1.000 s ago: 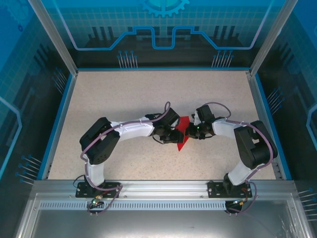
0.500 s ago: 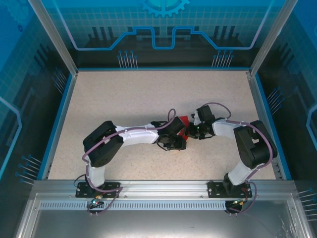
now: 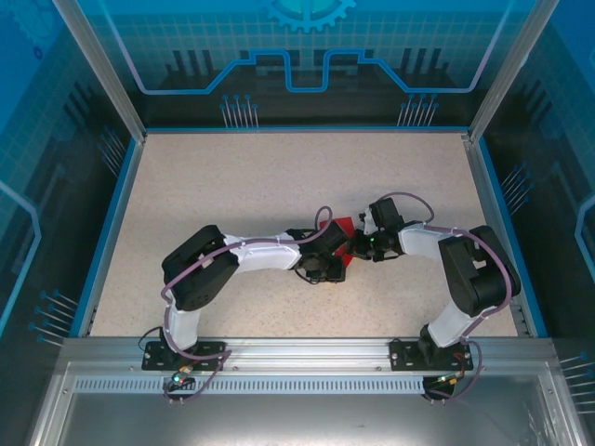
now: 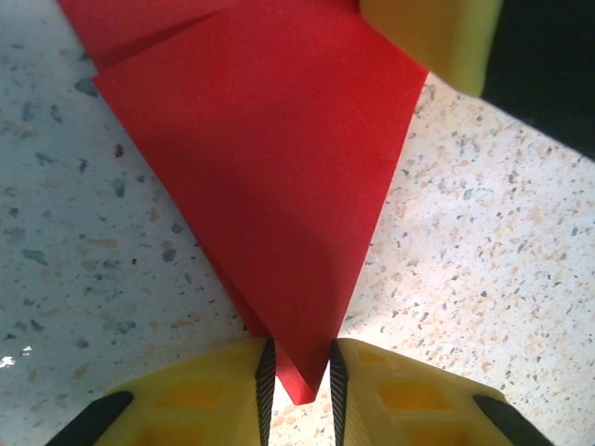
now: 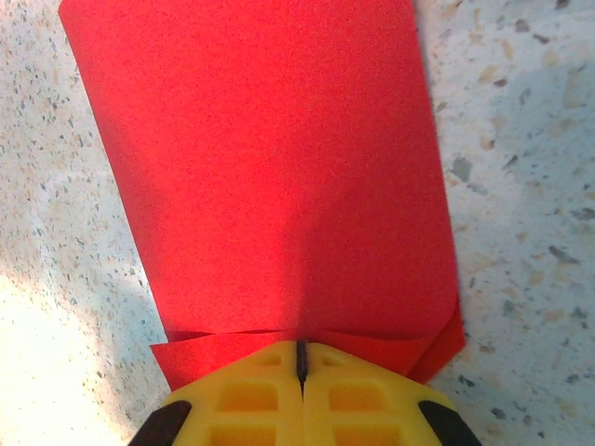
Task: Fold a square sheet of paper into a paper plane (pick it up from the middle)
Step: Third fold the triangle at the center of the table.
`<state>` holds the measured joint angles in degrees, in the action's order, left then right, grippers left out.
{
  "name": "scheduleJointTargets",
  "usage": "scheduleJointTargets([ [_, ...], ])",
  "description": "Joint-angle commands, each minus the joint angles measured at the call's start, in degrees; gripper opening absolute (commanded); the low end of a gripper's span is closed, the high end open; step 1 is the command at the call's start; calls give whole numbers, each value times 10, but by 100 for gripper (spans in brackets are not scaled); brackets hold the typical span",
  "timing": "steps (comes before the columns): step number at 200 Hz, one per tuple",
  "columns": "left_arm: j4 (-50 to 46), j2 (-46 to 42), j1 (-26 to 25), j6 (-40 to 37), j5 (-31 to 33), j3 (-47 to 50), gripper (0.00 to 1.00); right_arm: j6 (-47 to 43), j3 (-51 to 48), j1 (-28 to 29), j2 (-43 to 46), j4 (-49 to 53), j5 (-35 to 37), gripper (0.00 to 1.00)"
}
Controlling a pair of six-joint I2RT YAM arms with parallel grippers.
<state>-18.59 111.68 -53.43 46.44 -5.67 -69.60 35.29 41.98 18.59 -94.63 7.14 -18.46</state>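
Observation:
The red sheet of paper [image 4: 270, 158] lies folded on the speckled table, tapering to a point like a dart. That point sits between the jaws of my left gripper [image 4: 297, 372], which stand narrowly apart at either side of it. In the right wrist view the wide end of the paper [image 5: 270, 158] shows stacked layers with flaps spreading sideways. My right gripper [image 5: 300, 358] is shut, its tips set on that edge; one of its yellow fingers [image 4: 428, 37] shows in the left wrist view. From above, both grippers [image 3: 332, 264] [image 3: 359, 243] meet over the paper [image 3: 342, 226], which is mostly covered.
The speckled tabletop [image 3: 232, 177] is bordered by a blue rim [image 3: 112, 223] and metal posts. Both arms reach in towards the table's middle, with open surface at the back and to the left.
My left arm has swung right over the paper, hiding most of it from above. Its jaws have narrowed around the point. The right gripper has stayed in place and shut.

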Motion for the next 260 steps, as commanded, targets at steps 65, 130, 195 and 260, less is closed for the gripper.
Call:
scheduleJointTargets([
  [65,-5,7,2,-16,13,-17,18,-12,-31,-7,-29,36,24,0],
  [130,-17,2,10,-22,19,-10,15,-15,-33,-8,-29,37,25,0],
  [195,-35,19,14,-37,20,-17,13,-18,-29,-9,-26,41,24,0],
  [260,-70,33,13,-60,32,-32,14,-22,-26,-11,-17,49,28,0],
])
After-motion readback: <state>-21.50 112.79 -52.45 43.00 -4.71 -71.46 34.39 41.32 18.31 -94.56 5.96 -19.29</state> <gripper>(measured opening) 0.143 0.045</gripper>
